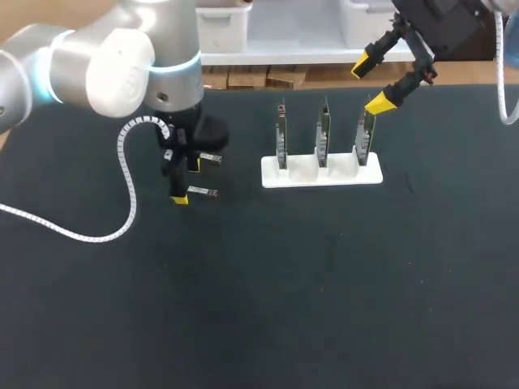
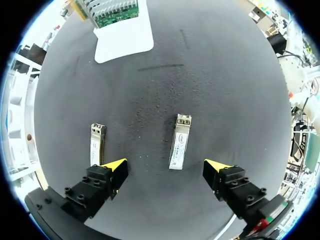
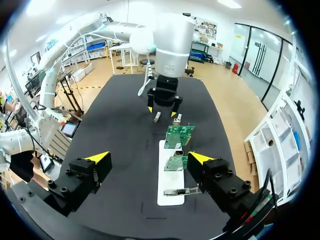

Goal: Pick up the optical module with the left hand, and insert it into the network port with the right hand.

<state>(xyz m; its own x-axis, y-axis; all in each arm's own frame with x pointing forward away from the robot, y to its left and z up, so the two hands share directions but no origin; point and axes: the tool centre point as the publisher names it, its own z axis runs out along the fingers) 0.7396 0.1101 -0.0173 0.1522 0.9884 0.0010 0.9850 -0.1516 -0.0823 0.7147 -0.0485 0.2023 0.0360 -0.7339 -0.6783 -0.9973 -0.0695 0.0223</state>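
Wide open and empty, the left jaws low over the black surface [image 2: 225,75]. Just ahead and between them, lying flat and untouched, one optical module [image 2: 180,141]. Close ahead of one fingertip, a second module [image 2: 96,143], parallel to the first and apart from it. Farther out, a white holder [image 1: 322,172] with three upright network cards, the rightmost card [image 1: 364,134] just beneath the right jaws, likewise open and holding nothing. Judged barely begun: no pickup yet, with handover to the right side and insertion both left to do.
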